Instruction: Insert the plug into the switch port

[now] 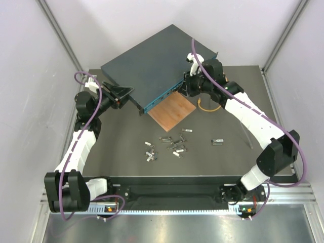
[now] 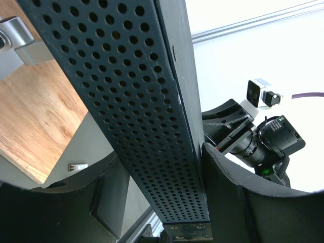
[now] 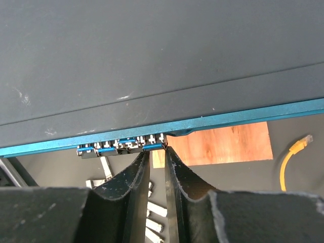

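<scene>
A: Found the large flat rectangular dark blue-grey metal switch (image 1: 152, 66) where?

B: Over the back of the dark table (image 1: 121, 167), seemingly propped at a tilt, with its narrow teal front face (image 3: 228, 119) above the thin brown square wooden board (image 1: 172, 111).

A: Held by what?

B: By the black two-finger left gripper (image 1: 120, 94), clamped across the perforated side wall (image 2: 136, 101) near a front corner, with a finger (image 2: 228, 192) on each broad face.

A: And the black right gripper (image 3: 155, 151)?

B: Found it at the row of sockets, fingers set nearly together with only a thin slit between. Saw the tips flanking a small blue-tabbed plug (image 3: 153, 147) at the end of that row. Could not tell whether pinched or merely touched.

A: Judged the handling how?

B: Reckoned the box heavy, rigid and smooth-painted, so liable to swing or slip from one corner pinch. Thought it best taken across the thickness at the side wall, clear of the sockets. Reckoned the plug light, hard and tiny, with a delicate latch. Thought it best gripped by the flat sides, kept square to the socket and pressed straight in, gently.

A: Noticed anything else?

B: Spotted loose small silver plugs (image 1: 172, 147) scattered on the table nearer the bases, and a yellow cable (image 3: 291, 154) lying beside the board.
</scene>
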